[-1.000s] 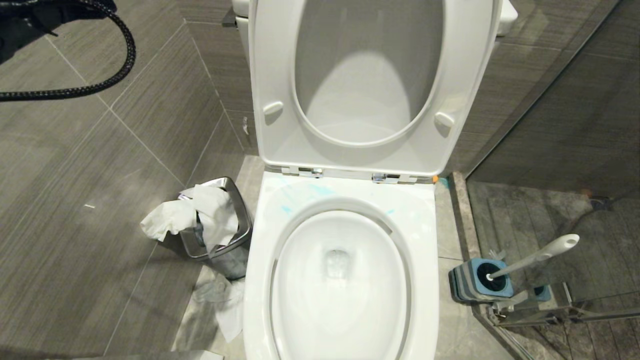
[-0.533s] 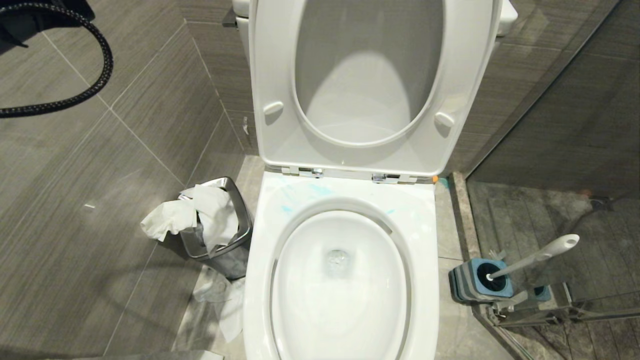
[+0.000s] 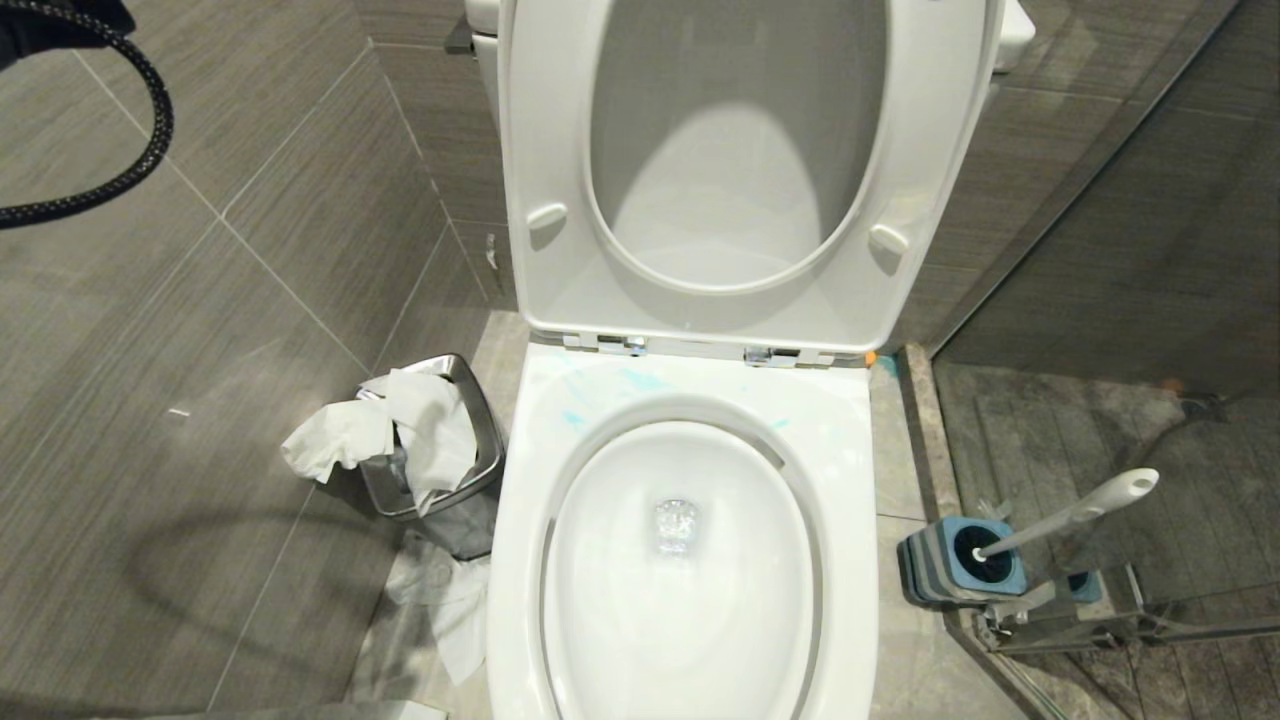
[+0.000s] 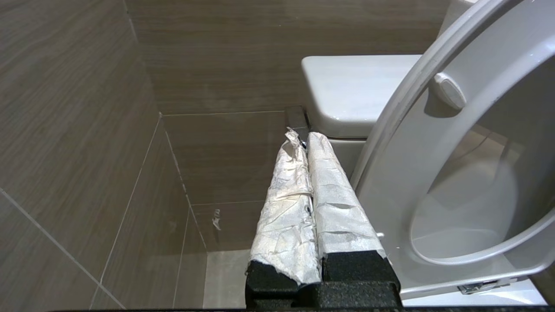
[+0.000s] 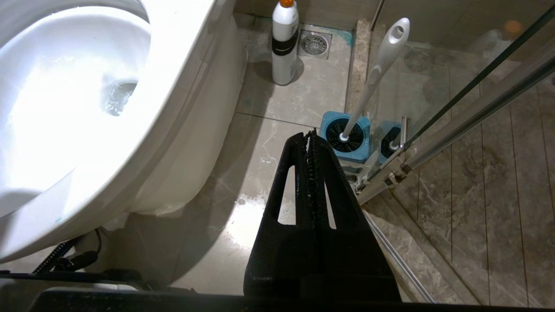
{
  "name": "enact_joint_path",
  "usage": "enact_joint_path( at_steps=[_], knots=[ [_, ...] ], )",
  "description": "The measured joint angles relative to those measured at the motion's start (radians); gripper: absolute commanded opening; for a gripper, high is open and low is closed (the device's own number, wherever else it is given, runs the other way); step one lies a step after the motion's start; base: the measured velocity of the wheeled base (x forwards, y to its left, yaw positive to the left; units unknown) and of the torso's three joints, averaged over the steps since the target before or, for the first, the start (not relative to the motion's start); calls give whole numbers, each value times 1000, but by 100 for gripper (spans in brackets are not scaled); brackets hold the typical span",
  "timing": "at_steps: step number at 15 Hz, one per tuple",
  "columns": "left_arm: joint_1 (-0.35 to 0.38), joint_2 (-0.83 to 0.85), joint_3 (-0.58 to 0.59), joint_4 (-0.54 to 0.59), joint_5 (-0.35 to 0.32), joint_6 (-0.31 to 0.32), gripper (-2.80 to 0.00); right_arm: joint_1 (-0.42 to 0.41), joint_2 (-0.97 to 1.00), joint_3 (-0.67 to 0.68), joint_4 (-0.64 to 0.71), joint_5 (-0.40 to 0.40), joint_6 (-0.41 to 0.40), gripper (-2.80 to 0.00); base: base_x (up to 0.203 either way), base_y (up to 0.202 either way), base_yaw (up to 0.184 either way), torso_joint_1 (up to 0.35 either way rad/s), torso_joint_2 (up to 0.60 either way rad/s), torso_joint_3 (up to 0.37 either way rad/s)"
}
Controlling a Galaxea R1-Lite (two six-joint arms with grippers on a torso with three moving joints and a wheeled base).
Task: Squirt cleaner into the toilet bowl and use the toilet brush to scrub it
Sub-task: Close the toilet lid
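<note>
Head view: the toilet bowl (image 3: 680,560) stands with seat and lid raised, pale blue cleaner (image 3: 575,417) streaks marking the rim's rear-left corner, and the toilet brush (image 3: 1075,512) stands in its holder (image 3: 935,570) on the floor off the bowl's right edge. Left wrist view: the left gripper (image 4: 302,138), fingers wrapped in white tape, is pressed together on nothing, raised beside the upright seat (image 4: 451,182) and tank (image 4: 355,93). Right wrist view: the right gripper (image 5: 309,135) is pressed together and empty above the floor, with the brush near, just beyond its tips, and the bowl well apart to one side.

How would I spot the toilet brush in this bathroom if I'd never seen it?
Start at the white toilet bowl. On the floor to its right, by the glass shower door, a square blue-and-grey holder stands. The toilet brush leans out of it: a slim white handle with a rounded knob.
</note>
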Motion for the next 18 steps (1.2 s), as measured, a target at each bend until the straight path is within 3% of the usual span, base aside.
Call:
enact_joint_path(
  at_steps=[4, 10, 12, 15, 18],
  knots=[
    [11, 76, -80, -4, -18, 2, -280, 0, 0, 0, 0, 0, 0, -280, 0, 0, 0, 0, 0, 0],
    [44, 285, -410, 11, -23, -3, -280, 0, 0, 0, 0, 0, 0, -280, 0, 0, 0, 0, 0, 0],
    [79, 348, -514, 72, -35, -17, -280, 0, 0, 0, 0, 0, 0, -280, 0, 0, 0, 0, 0, 0],
    [116, 436, -682, 193, -74, -93, -280, 0, 0, 0, 0, 0, 0, -280, 0, 0, 0, 0, 0, 0],
    [128, 497, -740, 231, -103, -185, -280, 0, 0, 0, 0, 0, 0, -280, 0, 0, 0, 0, 0, 0]
  ],
)
